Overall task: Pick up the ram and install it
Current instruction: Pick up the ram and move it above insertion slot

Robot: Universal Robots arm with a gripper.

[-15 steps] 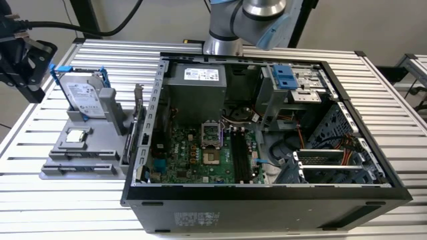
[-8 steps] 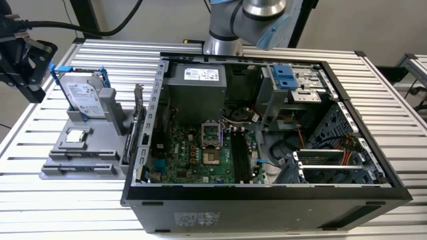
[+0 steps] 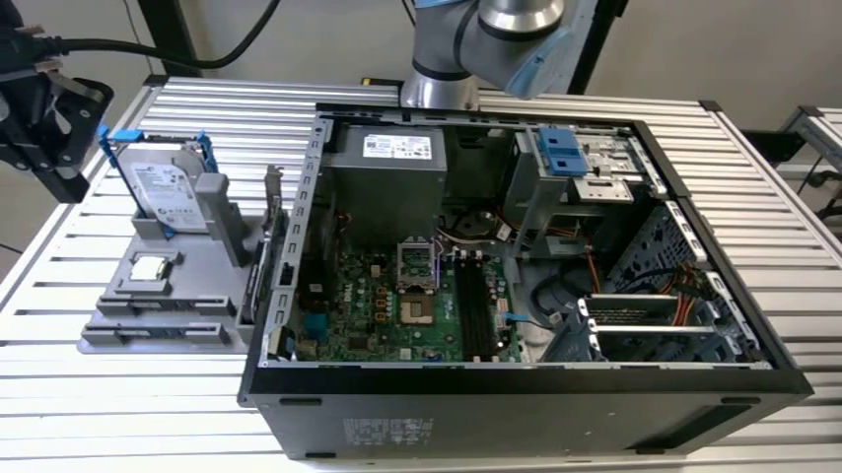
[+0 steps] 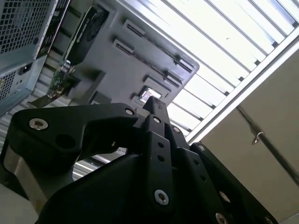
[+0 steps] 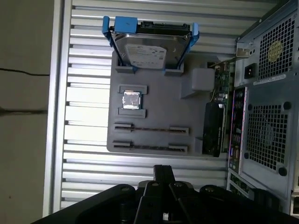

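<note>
A thin dark strip, the ram [image 5: 152,129] as far as I can tell, stands edge-on in a long slot of the grey holder tray [image 5: 187,112]. A second strip like it [image 5: 150,147] sits in the neighbouring slot. My gripper [image 5: 163,169] hangs high above the slatted table, just off the tray's ram-slot side. Its black fingers meet in one narrow tip with nothing between them, as the second wrist view also shows of the gripper [image 4: 153,103]. The motherboard's black slots [image 3: 470,296] lie inside the open computer case [image 3: 526,379]. The arm [image 3: 487,39] rises behind the case.
On the tray stand a silver hard drive in a blue frame [image 5: 150,46], a small square chip [image 5: 131,100] and an upright card with a black fan [image 5: 214,128]. A black assembly with a cable [image 3: 39,118] hangs at the exterior view's left edge. The table edge [image 5: 57,112] runs beside the tray.
</note>
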